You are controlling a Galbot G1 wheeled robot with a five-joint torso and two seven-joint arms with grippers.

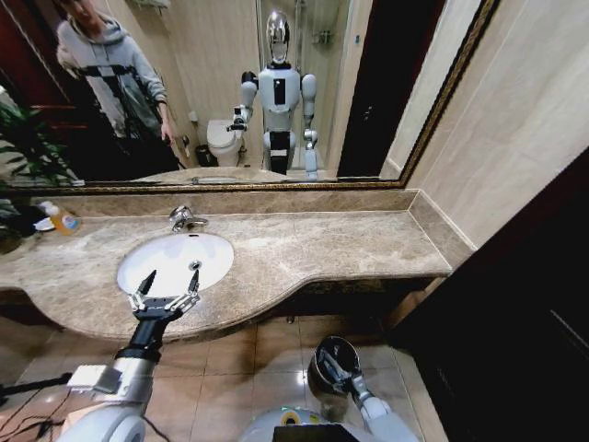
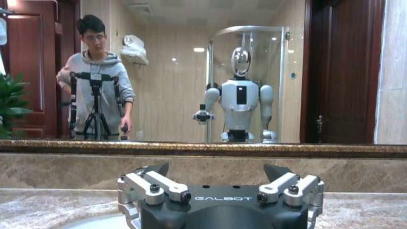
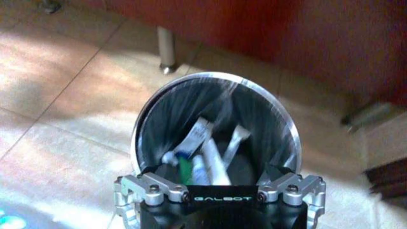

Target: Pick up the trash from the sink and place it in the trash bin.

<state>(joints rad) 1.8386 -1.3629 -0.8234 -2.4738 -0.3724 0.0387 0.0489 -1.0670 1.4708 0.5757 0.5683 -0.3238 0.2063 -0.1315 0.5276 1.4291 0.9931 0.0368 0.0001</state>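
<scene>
Trash (image 3: 210, 152) already down in trash bin (image 3: 147, 119) on floor: light, slick little tubes, best pinched mid-body. Right gripper (image 3: 219, 179) over bin, jaws wide, empty. Left gripper (image 1: 166, 287) over sink (image 1: 175, 261) at 6 o'clock rim, jaws wide.

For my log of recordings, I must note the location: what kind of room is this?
Most likely a bathroom: a white sink with a chrome tap set in a marble countertop, a wide wall mirror, and a toilet reflected in it.
</scene>
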